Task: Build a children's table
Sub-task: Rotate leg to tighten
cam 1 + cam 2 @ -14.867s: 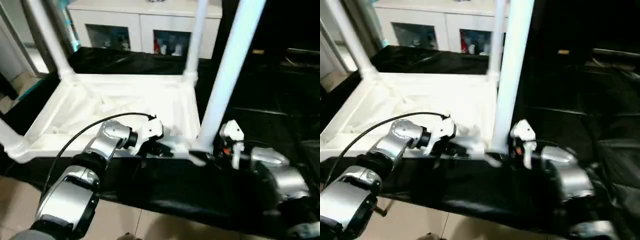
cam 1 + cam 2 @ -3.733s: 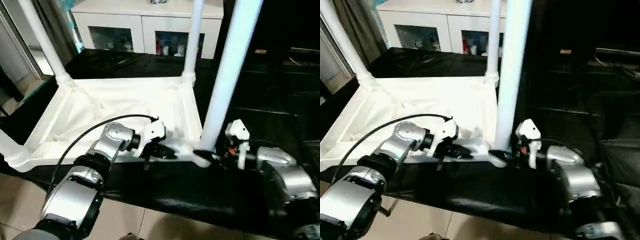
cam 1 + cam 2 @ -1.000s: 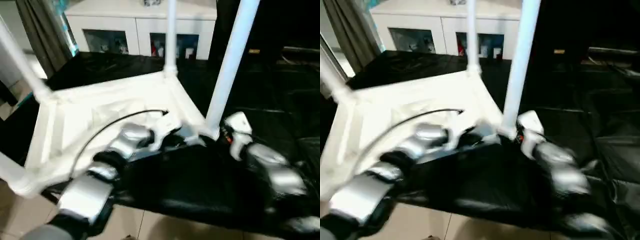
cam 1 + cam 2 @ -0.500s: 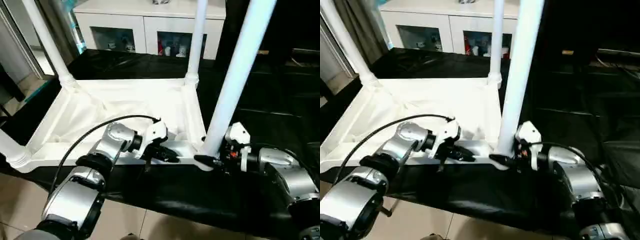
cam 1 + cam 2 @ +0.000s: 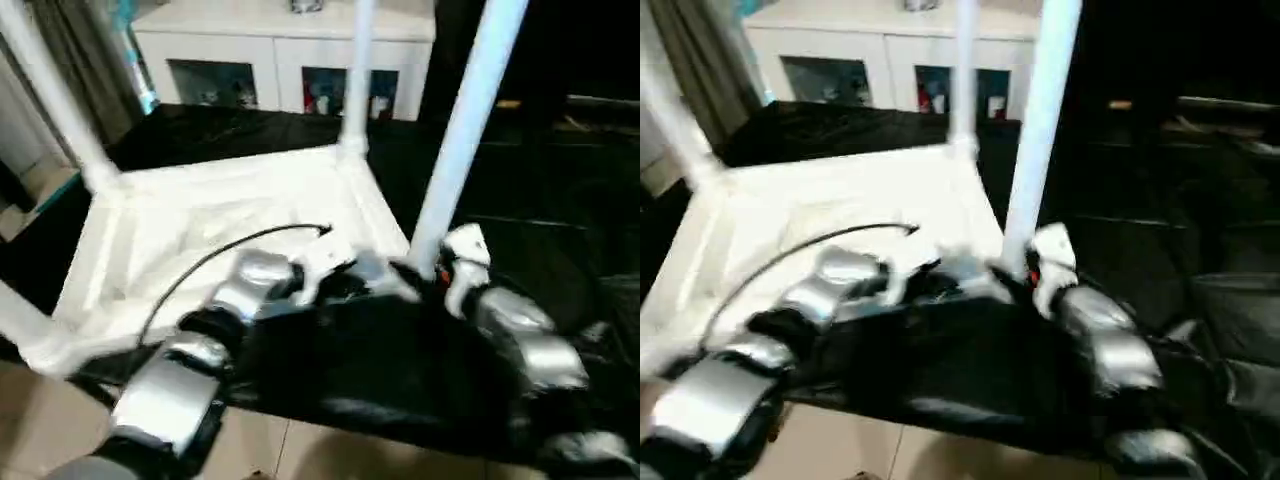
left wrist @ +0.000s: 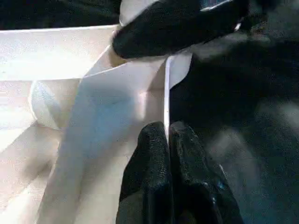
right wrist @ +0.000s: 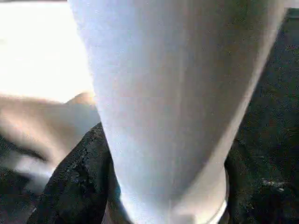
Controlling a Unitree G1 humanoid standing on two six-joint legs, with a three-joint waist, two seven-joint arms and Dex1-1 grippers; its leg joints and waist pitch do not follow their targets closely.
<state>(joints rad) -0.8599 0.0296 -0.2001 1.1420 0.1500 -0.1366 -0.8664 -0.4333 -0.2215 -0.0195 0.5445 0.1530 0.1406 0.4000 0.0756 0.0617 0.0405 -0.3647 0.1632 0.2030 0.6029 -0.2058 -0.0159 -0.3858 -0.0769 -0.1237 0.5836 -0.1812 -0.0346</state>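
Left gripper point(image 6: 168, 140) pinches the top's point(image 5: 200, 215) near rim, likely steadying it on the black table point(image 5: 560, 230). Head view: the top lies upside down, legs up. Right wrist view: right fingers point(image 7: 77, 179) straddle the near-right leg point(image 7: 173, 93), probably seating it.

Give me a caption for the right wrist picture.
Black gripper straddling the white table leg near its base.

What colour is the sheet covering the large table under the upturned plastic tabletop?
Black. The sheet shows best in the left eye view, dark against the white plastic tabletop.
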